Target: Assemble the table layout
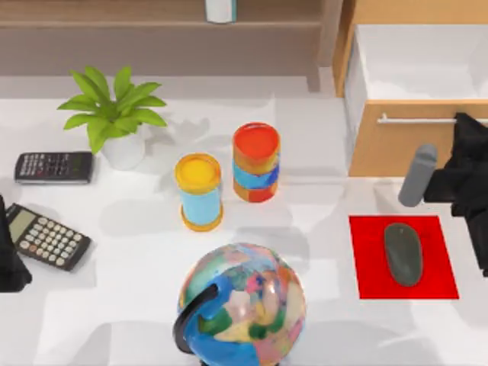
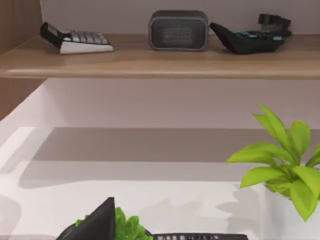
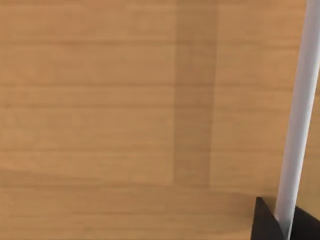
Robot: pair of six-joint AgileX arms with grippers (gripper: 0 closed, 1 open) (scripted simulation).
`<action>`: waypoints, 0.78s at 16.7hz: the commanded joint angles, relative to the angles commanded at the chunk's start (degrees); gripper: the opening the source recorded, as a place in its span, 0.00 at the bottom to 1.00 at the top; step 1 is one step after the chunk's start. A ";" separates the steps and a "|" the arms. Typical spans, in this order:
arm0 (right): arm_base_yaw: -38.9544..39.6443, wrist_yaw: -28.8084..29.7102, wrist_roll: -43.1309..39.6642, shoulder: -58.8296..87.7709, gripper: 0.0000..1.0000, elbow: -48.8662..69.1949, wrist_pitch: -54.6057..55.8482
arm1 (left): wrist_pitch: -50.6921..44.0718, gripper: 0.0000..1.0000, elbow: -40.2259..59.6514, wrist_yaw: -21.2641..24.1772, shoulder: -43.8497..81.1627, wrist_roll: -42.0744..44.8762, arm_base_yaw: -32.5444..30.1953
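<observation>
Here my left tool (image 1: 9, 252) sits parked at the white table's (image 1: 137, 305) left edge beside two calculators (image 1: 47, 236); I cannot tell its opening. Centre holds cups and a globe (image 1: 242, 305), crowding that lane. At right, my right tool (image 1: 467, 126) is at the open drawer's handle (image 1: 415, 120), seemingly straddling the bar in the wrist view. Next, likely a straight push shut, clearing the mouse (image 1: 402, 253) on its red mat (image 1: 366, 259).
</observation>
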 joint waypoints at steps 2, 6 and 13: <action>-1.00 -1.03 -0.01 1.11 0.00 3.64 -2.48 | 0.00 1.00 0.00 0.00 0.00 0.00 0.00; -2.13 -2.05 -0.10 2.22 0.00 7.52 -5.06 | 0.00 1.00 0.00 0.00 0.00 0.00 0.00; -2.50 -2.39 0.01 3.37 0.00 10.43 -6.88 | 0.00 1.00 0.00 0.00 0.00 0.00 0.00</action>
